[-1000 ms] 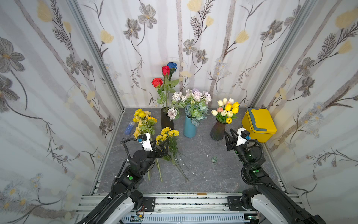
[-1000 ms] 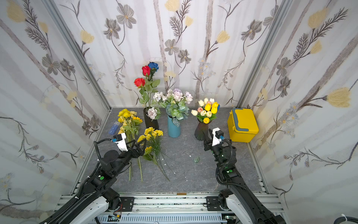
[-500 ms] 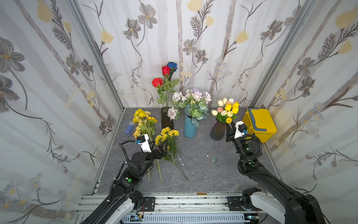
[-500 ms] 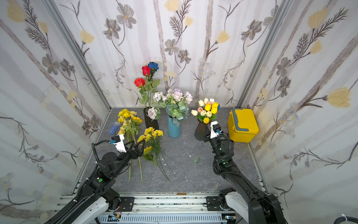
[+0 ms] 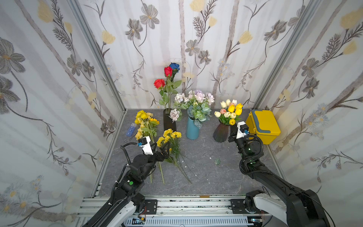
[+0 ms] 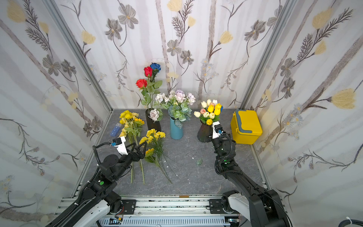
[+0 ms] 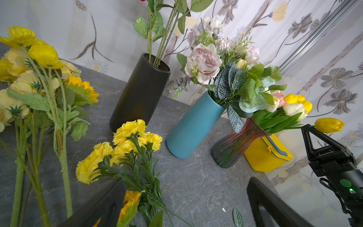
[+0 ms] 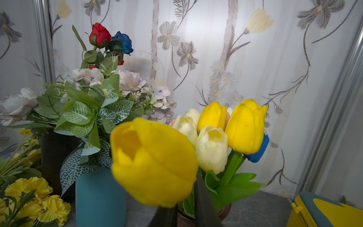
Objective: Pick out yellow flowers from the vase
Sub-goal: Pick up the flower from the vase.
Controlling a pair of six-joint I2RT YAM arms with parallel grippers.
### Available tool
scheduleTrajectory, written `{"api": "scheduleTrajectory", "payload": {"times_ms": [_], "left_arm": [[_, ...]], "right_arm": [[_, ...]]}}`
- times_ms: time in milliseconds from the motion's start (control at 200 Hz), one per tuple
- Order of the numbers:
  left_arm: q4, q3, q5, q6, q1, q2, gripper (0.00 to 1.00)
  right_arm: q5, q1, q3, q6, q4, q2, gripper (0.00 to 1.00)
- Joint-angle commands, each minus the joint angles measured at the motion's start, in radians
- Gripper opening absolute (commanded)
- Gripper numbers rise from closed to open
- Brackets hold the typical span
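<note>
A dark ribbed vase [image 5: 221, 133] at the back right holds yellow tulips [image 5: 234, 109] among cream and pink ones. My right gripper [image 5: 232, 126] reaches the vase's rim. In the right wrist view its jaws are drawn together just under the lowest yellow tulip [image 8: 153, 163], pinching its stem. The left wrist view shows a right fingertip [image 7: 306, 129] against that tulip [image 7: 329, 124]. Yellow carnations [image 5: 170, 134] and another yellow bunch [image 5: 144, 118] lie on the table's left side. My left gripper [image 5: 162, 146] hovers open over the carnation stems, holding nothing.
A black vase [image 5: 169, 121] holds red and blue roses. Beside it, a teal vase [image 5: 192, 128] holds pale lilac and white blooms. A yellow lidded box [image 5: 263, 125] stands at the far right. A small blue item [image 5: 130, 129] and a loose leaf [image 5: 216, 161] lie on the tabletop.
My right gripper has moved forward to the tulip vase and its jaws have closed in under the lowest yellow tulip. The left arm has barely shifted and stays open.
</note>
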Motion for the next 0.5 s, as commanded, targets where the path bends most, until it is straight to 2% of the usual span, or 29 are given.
{"api": "scheduleTrajectory", "payload": {"times_ms": [0, 305, 500], "left_arm": [[0.004, -0.004, -0.012, 0.005, -0.001, -0.004, 1.0], [-0.015, -0.004, -0.02, 0.004, -0.001, -0.025, 1.0], [-0.006, 0.007, -0.004, 0.005, -0.001, -0.017, 1.0]], "right_arm": [[-0.006, 0.0, 0.014, -0.015, 0.053, 0.006, 0.15], [-0.03, 0.001, 0.04, 0.006, 0.008, -0.027, 0.05], [-0.031, 0.001, 0.137, 0.073, -0.225, -0.139, 0.04]]}}
